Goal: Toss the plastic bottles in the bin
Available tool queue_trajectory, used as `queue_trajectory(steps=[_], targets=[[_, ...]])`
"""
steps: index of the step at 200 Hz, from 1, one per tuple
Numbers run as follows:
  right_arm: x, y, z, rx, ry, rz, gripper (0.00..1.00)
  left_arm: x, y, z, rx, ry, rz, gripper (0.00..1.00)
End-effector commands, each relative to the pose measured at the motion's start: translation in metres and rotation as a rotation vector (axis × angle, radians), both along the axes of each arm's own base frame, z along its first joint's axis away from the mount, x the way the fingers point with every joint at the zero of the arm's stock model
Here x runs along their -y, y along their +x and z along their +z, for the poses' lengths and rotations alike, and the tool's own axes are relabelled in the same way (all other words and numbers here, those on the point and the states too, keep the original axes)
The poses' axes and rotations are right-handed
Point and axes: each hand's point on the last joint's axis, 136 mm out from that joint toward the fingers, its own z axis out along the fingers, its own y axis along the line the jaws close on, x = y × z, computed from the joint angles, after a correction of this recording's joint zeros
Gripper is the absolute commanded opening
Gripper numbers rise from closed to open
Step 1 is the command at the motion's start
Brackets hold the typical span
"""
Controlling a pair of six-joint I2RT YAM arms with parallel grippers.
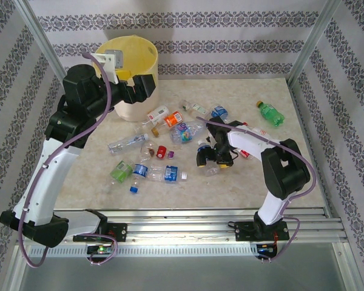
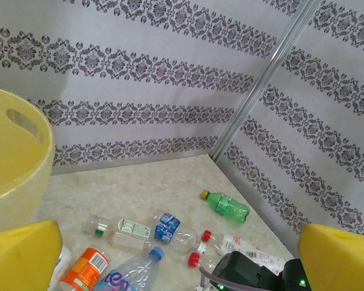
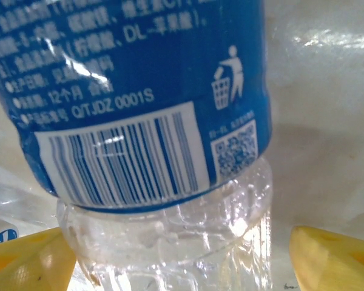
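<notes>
Lying scattered on the desk [image 1: 230, 189], many bottles [image 1: 185, 130] are outside the bin [image 1: 147, 51], which stands just behind the spread, empty left jaws. The right jaws straddle a blue-label bottle [image 3: 139, 109], spread, not yet pinching it.

"Q/TJDZ 0001S" on blue bottle label [image 3: 127, 73]

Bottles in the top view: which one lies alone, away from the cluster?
The yellow-capped green bottle, far right by itself; the rest lie bunched together left of it.
</notes>
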Motion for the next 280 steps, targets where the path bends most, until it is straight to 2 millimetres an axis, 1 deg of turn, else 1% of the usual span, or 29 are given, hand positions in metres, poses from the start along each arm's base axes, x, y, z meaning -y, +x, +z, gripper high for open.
queue_trajectory(steps=[1,16,39,56,71,95,111,130,154,181,207,229,251,280], targets=[[-0.003,0.004,-0.005,-0.005,-0.011,0.019,0.85,0.001,-0.010,-0.001,-0.017,-0.004,0.001,1.00],[-0.005,0.003,-0.008,-0.008,-0.012,0.027,0.83,0.003,-0.011,-0.003,-0.024,0.014,0.004,1.00],[-0.006,0.002,-0.010,-0.002,-0.019,0.035,0.82,0.009,-0.011,-0.009,-0.028,0.064,0.007,1.00],[-0.007,0.000,-0.011,-0.004,-0.017,0.035,0.77,0.015,-0.011,-0.015,-0.038,0.087,-0.002,1.00],[-0.008,-0.001,-0.012,-0.005,-0.015,0.036,0.74,0.021,-0.012,-0.015,-0.038,0.087,-0.015,1.00],[-0.008,-0.002,-0.010,0.002,-0.008,0.035,0.67,0.026,-0.012,-0.017,-0.034,0.090,-0.023,1.00],[-0.008,-0.002,-0.008,0.007,-0.005,0.034,0.66,0.029,-0.012,-0.017,-0.032,0.088,-0.028,1.00],[-0.008,-0.004,-0.007,0.007,-0.003,0.035,0.62,0.032,-0.012,-0.017,-0.031,0.088,-0.035,1.00],[-0.008,-0.005,-0.006,0.010,-0.003,0.033,0.60,0.036,-0.013,-0.021,-0.036,0.085,-0.040,1.00],[-0.007,-0.005,-0.002,0.014,-0.002,0.031,0.55,0.038,-0.014,-0.023,-0.039,0.084,-0.046,1.00],[-0.007,-0.008,0.005,0.027,0.002,0.025,0.52,0.041,-0.014,-0.024,-0.039,0.078,-0.054,1.00],[-0.006,-0.009,0.014,0.055,0.005,0.019,0.50,0.046,-0.014,-0.026,-0.046,0.070,-0.068,1.00],[-0.005,-0.007,0.030,0.103,0.016,0.014,0.49,0.050,-0.011,-0.030,-0.058,0.048,-0.073,1.00],[-0.001,-0.001,0.055,0.188,0.028,0.013,0.48,0.055,-0.008,-0.036,-0.075,0.006,-0.076,1.00]])
